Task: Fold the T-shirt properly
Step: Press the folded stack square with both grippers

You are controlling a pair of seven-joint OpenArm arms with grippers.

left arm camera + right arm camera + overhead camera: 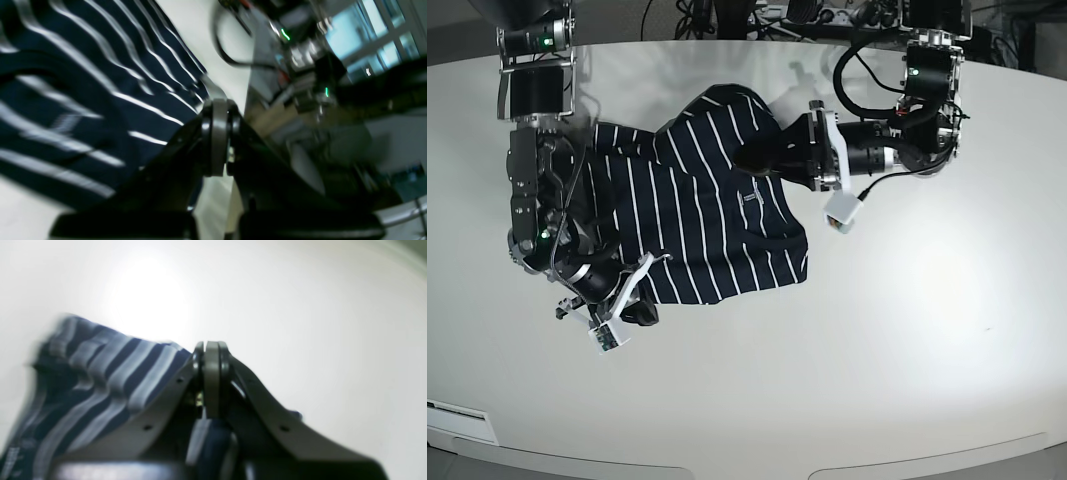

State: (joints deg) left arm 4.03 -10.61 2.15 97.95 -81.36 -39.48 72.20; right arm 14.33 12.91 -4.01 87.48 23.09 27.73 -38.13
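A white desk (pixel 907 330) carried the T-shirt (pixel 697 215), which lay crumpled left of centre, its navy cloth with thin white stripes bunched toward the far side and spread flatter toward the near edge. Along the far edge of the desk ran dark cables (pixel 727 15) and equipment; in the left wrist view a black cable (pixel 230 56) looped over the desk beyond the shirt, with blurred gear and a window behind it. The two arms themselves lay over parts of the garment and hid its left side and its far right corner from the base camera.

The left tool (pixel 762 160), reaching in from the right of the base view, was pressed together at the shirt's far edge; in its wrist view the closed tips (pixel 218 110) met just at the striped cloth's border, empty and well above it. The right tool (pixel 642 305), at the near left corner of the shirt, was likewise clamped shut, and its wrist view showed navy striped fabric (pixel 100 373) gathered beside the joined tips and nothing caught between them.
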